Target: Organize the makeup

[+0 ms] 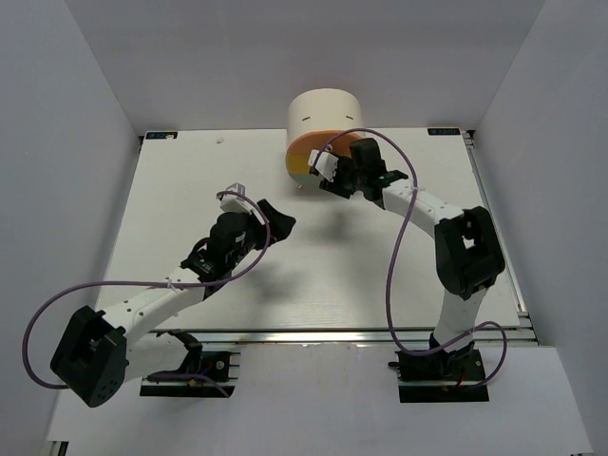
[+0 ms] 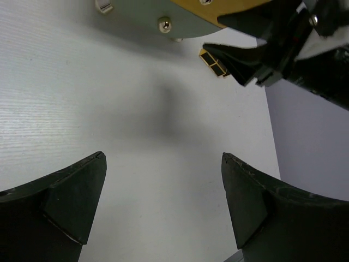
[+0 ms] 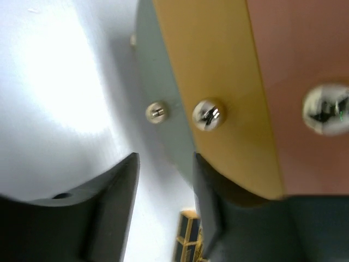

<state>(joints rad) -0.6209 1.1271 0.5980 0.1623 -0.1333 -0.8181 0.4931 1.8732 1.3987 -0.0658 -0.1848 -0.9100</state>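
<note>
The black-and-gold tube, apparently a lipstick though little of it shows, lies on the white table at the foot of the cream cabinet. It sits in front of the shut drawers, off to the cabinet's right, and well below the raised right gripper. That claw stands with its jaws apart and nothing clamped. In the right wrist view the tube lies low in the gap between them, its long axis seemingly along the fingers rather than across; whether a finger touches it I cannot tell. The left gripper, jaws spread wide and empty, hangs over bare table well apart from the tube, facing it, so the right arm is much the nearer. The grey-green drawer and the yellow drawer with their knobs are shut and do not overhang the spot. The right claw blocks the left's line.
</note>
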